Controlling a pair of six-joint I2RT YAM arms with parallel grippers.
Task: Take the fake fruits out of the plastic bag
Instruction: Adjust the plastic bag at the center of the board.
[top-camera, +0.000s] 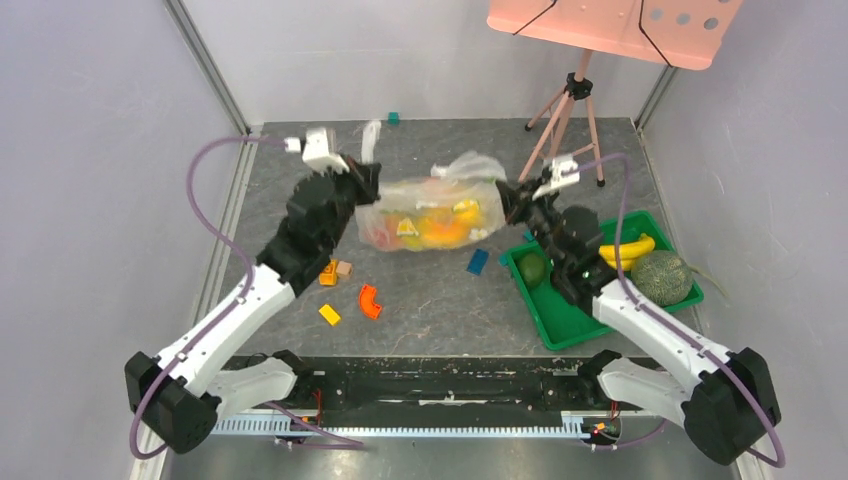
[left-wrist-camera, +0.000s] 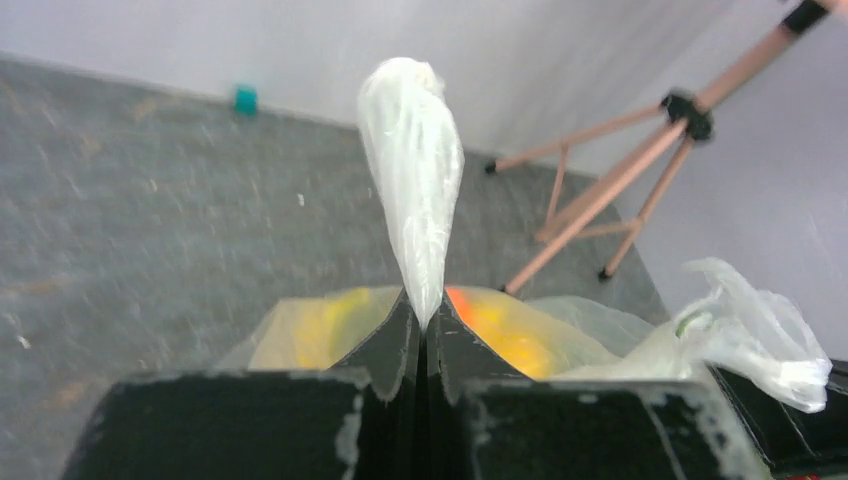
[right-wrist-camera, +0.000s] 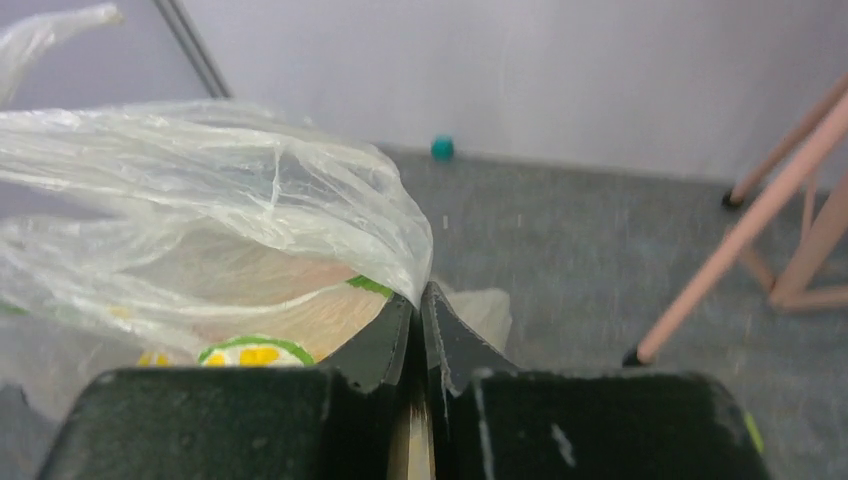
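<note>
Crinkly clear film is stretched between the two arms: the plastic bag (top-camera: 430, 212) hangs above the grey surface (top-camera: 430, 330), and the fake fruits (top-camera: 440, 228) show yellow and orange through its wall, plainly inside it. The left fingers (left-wrist-camera: 385, 350) are clenched on a twisted handle loop (left-wrist-camera: 412, 170) at the bag's left end, and the right fingers (right-wrist-camera: 375, 345) are pinched shut on a fold of film at the bag's right end. Right of the bag, a green tray (top-camera: 560, 322) holds a banana (top-camera: 628, 250) and two green fruits; whether these count as part of the task I cannot tell. Scattered toy blocks (top-camera: 370, 301) lie in front of the bag. By my reading the task is barely begun: both ends are gripped, but the bulk of the fruit has yet to come out.
</note>
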